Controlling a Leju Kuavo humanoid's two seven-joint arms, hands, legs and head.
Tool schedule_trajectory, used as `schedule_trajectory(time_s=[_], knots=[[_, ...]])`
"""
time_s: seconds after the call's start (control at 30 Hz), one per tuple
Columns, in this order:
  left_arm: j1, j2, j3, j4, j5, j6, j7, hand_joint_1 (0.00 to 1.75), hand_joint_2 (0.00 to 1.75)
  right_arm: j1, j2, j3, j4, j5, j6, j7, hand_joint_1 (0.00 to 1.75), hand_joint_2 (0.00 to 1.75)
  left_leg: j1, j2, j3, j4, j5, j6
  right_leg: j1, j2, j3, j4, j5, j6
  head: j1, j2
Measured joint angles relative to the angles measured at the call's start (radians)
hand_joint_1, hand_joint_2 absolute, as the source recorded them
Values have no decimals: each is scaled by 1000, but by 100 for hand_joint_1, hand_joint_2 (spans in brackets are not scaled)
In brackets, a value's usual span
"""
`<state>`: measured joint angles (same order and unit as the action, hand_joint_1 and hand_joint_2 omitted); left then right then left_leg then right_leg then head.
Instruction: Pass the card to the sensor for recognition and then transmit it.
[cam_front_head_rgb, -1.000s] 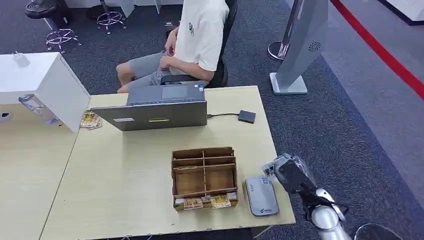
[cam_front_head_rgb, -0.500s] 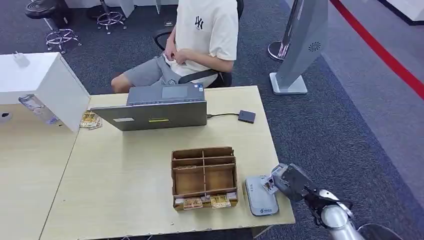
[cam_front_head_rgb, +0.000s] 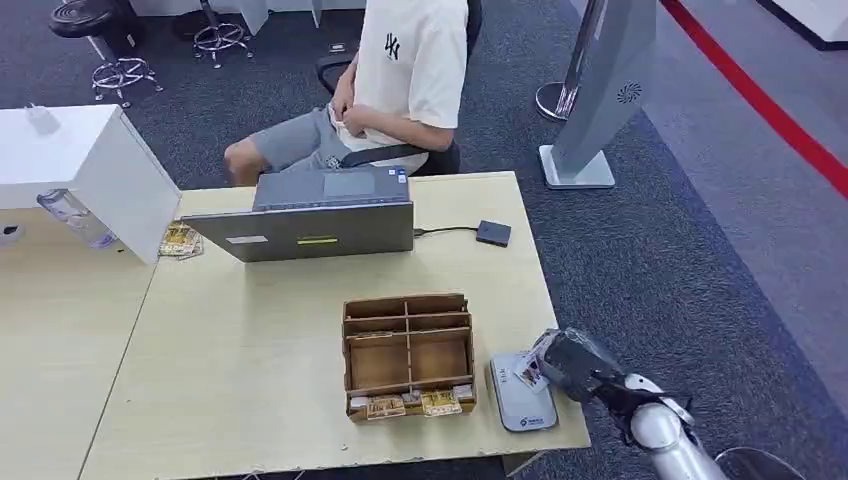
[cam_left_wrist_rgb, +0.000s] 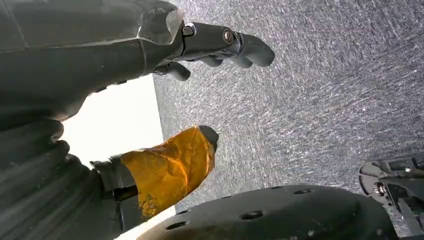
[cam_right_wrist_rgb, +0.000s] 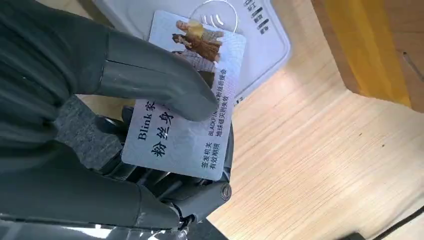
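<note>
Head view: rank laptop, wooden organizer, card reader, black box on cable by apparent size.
1. Laptop, clearly largest.
2. Wooden organizer.
3. Card reader.
4. Black box, smallest, though it sits farther from the camera, so it may look smaller than it really is.

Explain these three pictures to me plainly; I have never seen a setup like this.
A two-armed humanoid robot took them. The wide picture looks down from its head at a table with a laptop, a wooden organizer and a grey card reader; a person sits behind. The other two come from cameras at its wrists. The right hand holds a card over the reader. The left hand hangs over the carpet, holding nothing.
</note>
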<state>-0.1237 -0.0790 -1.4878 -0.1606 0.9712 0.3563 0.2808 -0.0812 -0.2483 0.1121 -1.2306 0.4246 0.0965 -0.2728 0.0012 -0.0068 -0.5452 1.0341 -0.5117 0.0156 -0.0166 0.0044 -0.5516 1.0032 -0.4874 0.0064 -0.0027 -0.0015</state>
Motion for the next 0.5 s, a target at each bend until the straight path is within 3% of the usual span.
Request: schedule_trajectory(time_s=[0.5], knots=[[2,-4,1,0,19,0,-6,0,175,-21,-25,78,-5,42,2,10,175,175,0,0,0,0,0,0,0,0,0,0,0,0,0,0]])
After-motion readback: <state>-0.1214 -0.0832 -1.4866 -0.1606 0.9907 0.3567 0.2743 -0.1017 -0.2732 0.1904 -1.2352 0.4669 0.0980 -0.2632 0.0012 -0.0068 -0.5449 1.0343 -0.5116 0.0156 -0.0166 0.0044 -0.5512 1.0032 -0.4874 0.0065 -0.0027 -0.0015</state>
